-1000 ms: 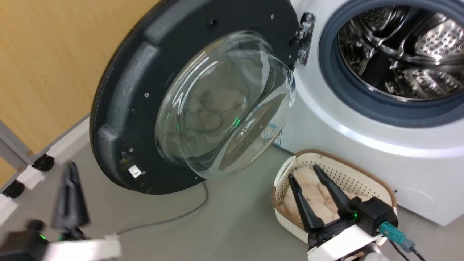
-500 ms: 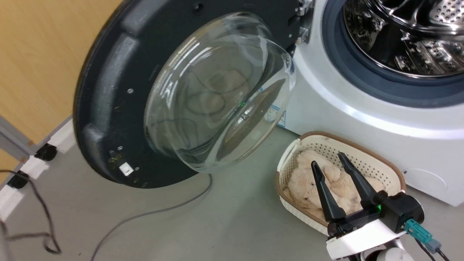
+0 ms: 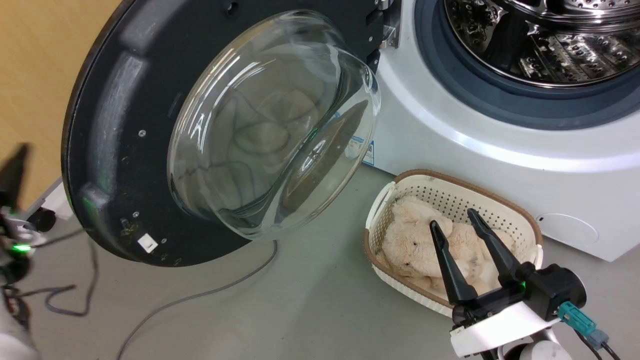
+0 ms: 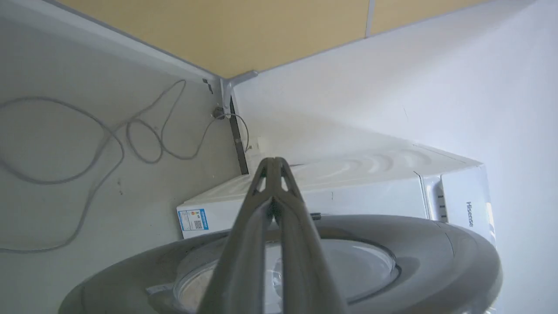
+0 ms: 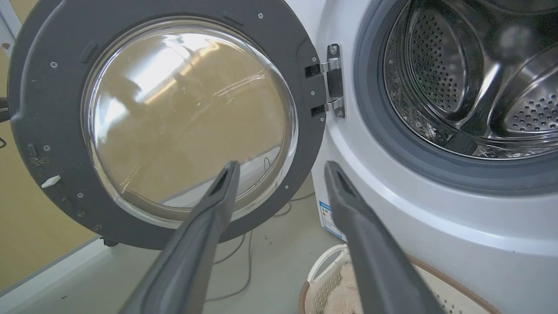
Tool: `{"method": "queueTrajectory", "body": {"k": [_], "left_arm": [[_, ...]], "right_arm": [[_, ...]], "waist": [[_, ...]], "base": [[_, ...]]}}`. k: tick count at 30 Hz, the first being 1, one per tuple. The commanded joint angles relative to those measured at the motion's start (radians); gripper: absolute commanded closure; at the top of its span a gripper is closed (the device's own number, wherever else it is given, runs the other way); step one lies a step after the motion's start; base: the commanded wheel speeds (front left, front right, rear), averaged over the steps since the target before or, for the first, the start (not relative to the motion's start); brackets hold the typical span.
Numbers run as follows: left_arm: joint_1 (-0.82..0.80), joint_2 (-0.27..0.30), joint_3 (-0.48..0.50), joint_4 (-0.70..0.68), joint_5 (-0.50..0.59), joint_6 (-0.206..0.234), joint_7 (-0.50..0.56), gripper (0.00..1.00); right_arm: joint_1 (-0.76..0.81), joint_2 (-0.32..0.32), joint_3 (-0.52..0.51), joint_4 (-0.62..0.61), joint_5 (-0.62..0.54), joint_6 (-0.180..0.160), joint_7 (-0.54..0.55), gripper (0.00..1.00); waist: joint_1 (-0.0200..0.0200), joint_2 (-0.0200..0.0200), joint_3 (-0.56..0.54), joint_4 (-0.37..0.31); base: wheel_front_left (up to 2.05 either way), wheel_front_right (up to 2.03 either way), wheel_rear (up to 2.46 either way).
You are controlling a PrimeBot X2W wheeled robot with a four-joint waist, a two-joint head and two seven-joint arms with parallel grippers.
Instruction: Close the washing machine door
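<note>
The washing machine door (image 3: 107,125) stands wide open, a black disc with a bulging glass bowl (image 3: 265,125) and a metal hinge (image 5: 329,83). The white washing machine (image 3: 450,135) shows its grey rubber ring (image 3: 500,107) and steel drum (image 5: 457,78). My left gripper (image 3: 15,160) is blurred at the far left, beside the door's outer rim. In the left wrist view that gripper (image 4: 273,160) is shut on nothing, above the door's outer face (image 4: 436,248). My right gripper (image 3: 453,218) is open over a basket, fingers pointing towards the door (image 5: 43,109).
A cream perforated basket (image 3: 450,179) holding a beige plush toy (image 3: 415,240) sits on the floor before the machine. A grey cable (image 3: 200,295) trails under the door. A wheeled frame (image 3: 42,220) and a yellow wall (image 3: 35,75) stand to the left.
The camera has shifted, so door and machine sit higher and further left. My left gripper moved from the lower left to the far left beside the door. The right gripper stays open.
</note>
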Motion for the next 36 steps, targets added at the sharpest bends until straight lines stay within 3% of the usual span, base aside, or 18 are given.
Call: {"method": "queueTrajectory", "body": {"k": [1,12,18,30,36], "left_arm": [[0.018,-0.009,-0.006,-0.006,-0.011,-0.009,0.021,1.0],[0.175,-0.087,-0.079,-0.183,-0.12,-0.034,0.323,1.0],[0.261,-0.142,-0.117,-0.295,-0.158,-0.004,0.431,1.0],[0.454,-0.264,-0.292,-0.542,-0.179,0.048,0.495,1.0],[0.536,-0.27,-0.459,-0.642,-0.307,0.067,0.434,1.0]], "right_arm": [[-0.003,-0.001,0.0,-0.001,-0.004,0.001,-0.004,0.0],[0.007,0.011,-0.003,0.015,-0.006,0.001,-0.004,0.0],[0.023,0.022,-0.021,0.021,-0.003,0.001,-0.004,0.0],[0.061,0.037,-0.082,0.012,-0.009,0.001,-0.004,0.0],[0.07,0.041,-0.104,0.009,-0.018,0.001,-0.004,0.0]], "waist": [[-0.0001,0.0,-0.002,-0.002],[-0.0001,0.0,-0.05,-0.019],[-0.0001,0.0,-0.085,-0.044],[-0.0001,0.0,-0.111,-0.157],[-0.0001,0.0,-0.104,-0.253]], "base": [[0.0,0.0,0.0],[0.0,0.0,0.0],[0.0,0.0,0.0],[0.0,0.0,0.0],[0.0,0.0,0.0]]}}
